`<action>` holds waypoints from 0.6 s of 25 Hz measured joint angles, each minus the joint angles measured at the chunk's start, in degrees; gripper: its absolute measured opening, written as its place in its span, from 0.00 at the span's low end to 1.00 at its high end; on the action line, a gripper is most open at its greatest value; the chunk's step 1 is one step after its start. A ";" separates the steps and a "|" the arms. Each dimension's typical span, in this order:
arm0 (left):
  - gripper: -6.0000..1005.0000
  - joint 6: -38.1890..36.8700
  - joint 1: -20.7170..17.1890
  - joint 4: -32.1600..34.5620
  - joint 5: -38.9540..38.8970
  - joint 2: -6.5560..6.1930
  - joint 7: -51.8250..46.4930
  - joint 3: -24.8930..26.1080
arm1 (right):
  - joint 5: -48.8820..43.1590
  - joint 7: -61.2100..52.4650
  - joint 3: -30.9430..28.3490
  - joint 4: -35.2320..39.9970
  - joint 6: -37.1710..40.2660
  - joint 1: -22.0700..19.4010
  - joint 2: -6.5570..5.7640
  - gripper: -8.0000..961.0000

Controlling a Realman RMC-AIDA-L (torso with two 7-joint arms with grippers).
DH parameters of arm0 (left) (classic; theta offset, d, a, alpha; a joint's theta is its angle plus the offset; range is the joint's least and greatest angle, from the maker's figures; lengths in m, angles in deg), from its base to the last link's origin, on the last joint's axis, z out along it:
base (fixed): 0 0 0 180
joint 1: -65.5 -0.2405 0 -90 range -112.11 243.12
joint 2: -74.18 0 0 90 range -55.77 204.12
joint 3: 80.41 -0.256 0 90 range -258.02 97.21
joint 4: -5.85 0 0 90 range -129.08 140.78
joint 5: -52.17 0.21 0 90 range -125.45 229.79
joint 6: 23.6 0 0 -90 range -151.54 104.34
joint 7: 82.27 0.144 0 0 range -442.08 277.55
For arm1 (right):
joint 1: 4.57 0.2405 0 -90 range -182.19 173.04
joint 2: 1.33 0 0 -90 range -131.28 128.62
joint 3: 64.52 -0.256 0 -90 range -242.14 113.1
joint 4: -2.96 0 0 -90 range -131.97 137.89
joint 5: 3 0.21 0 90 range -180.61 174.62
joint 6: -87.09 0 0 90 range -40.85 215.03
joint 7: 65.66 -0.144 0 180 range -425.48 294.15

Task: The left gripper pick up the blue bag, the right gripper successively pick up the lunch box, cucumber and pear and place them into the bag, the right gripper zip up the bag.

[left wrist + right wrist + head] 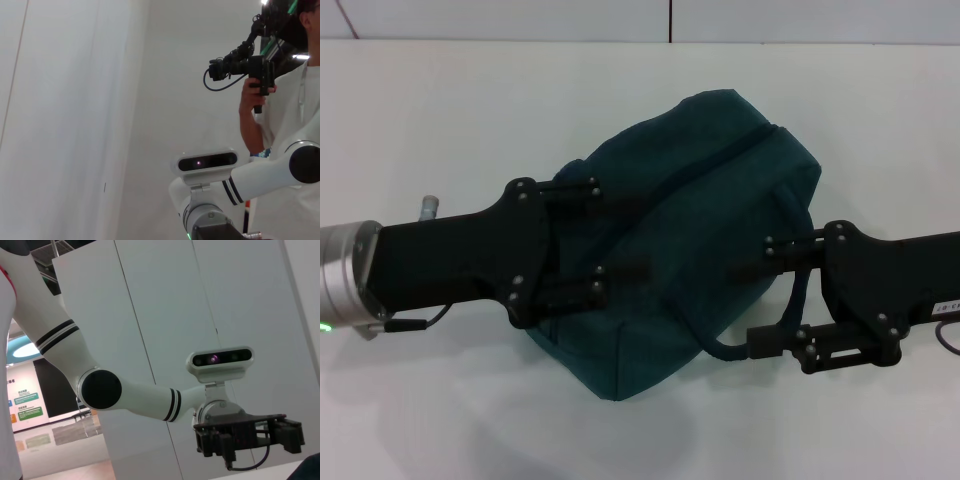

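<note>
The blue bag (pixel 710 170) lies bulging in the middle of the white table, and the zip line (pixel 725 150) along its top looks closed. My left gripper (pixel 635 230) reaches in from the left, open, with its fingers spread over the bag's left side. From the right comes my right gripper (pixel 760 300), also open, at the bag's right end. The bag's dark strap (pixel 720 350) loops past its lower finger. The lunch box, cucumber and pear are out of view. A corner of the bag (pixel 311 471) shows in the right wrist view.
The white table (pixel 440 110) stretches around the bag, with a wall at its far edge. In the left wrist view a person holding a camera (pixel 250 67) stands behind the robot. The right wrist view shows my left arm (pixel 125 395).
</note>
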 joint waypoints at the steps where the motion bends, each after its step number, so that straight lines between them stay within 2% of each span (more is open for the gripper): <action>1: 0.57 0.01 0.00 0.00 0.00 0.00 0.00 -0.02 | -0.01 0.00 0.00 0.00 -0.01 0.00 0.00 0.66; 15: 0.57 0.11 0.42 0.00 0.01 0.00 0.00 -0.18 | -0.07 0.00 0.00 0.00 -0.12 0.05 0.01 0.66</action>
